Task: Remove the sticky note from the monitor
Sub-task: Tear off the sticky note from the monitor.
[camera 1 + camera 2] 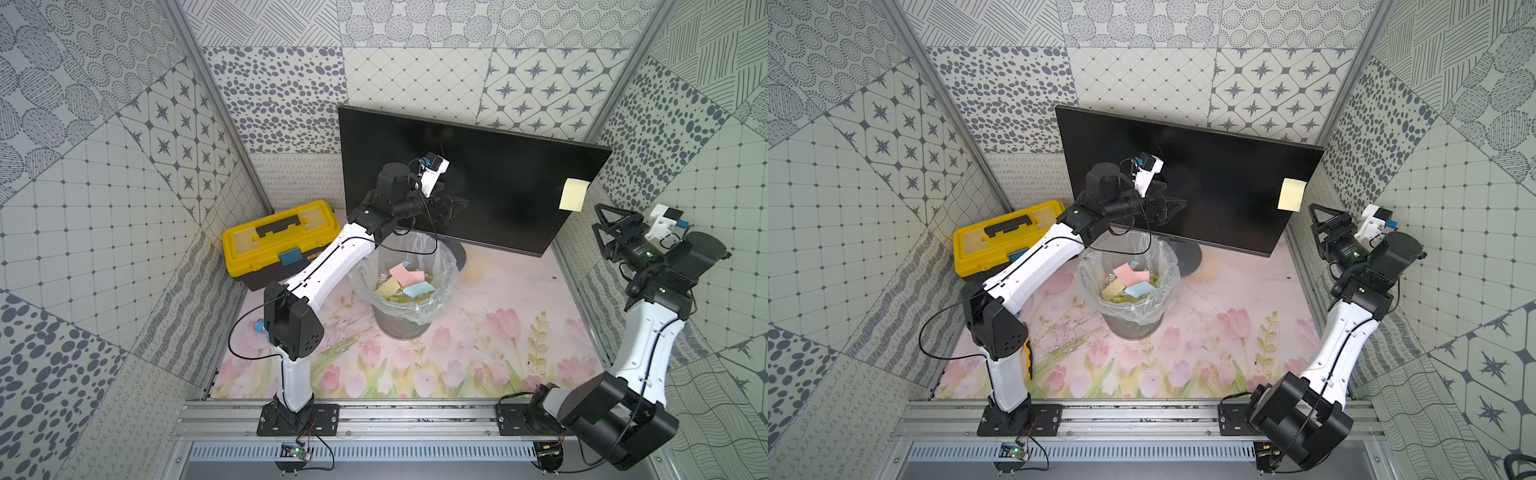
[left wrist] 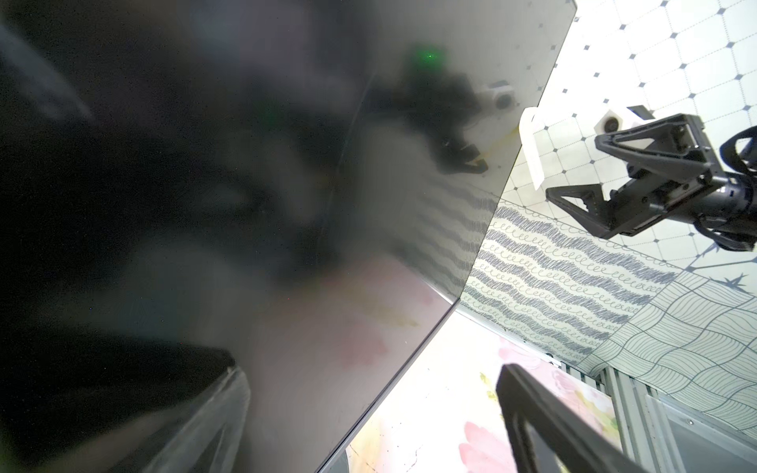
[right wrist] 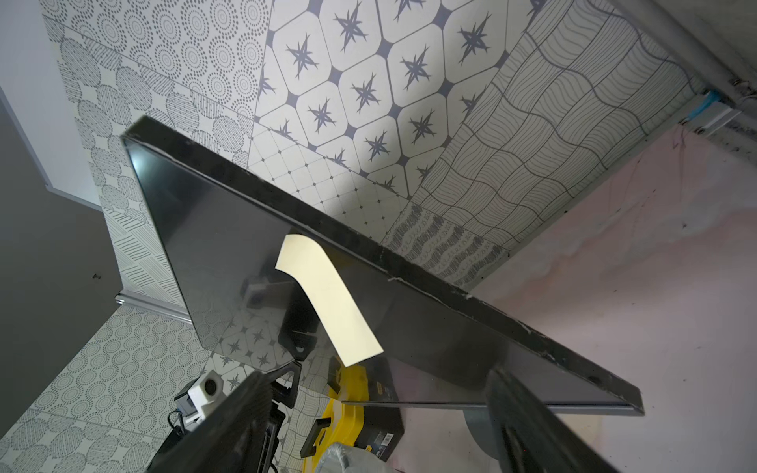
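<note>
One note (image 1: 574,194) clings to the monitor (image 1: 498,178) edge; right gripper (image 1: 595,217) just beside it, jaws spread, empty; left gripper (image 1: 458,208) away from it, also open and empty.

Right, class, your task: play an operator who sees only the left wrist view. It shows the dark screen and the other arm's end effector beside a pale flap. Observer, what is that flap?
Observer: It is a pale yellow sticky note, stuck by its upper edge near the right edge of the monitor. Its lower part curls away from the screen.
Operator: Is the right end effector lined up with it?
Observer: Yes. In the right wrist view the sticky note lies ahead, between the open fingers. The right end effector is not touching it.
</note>
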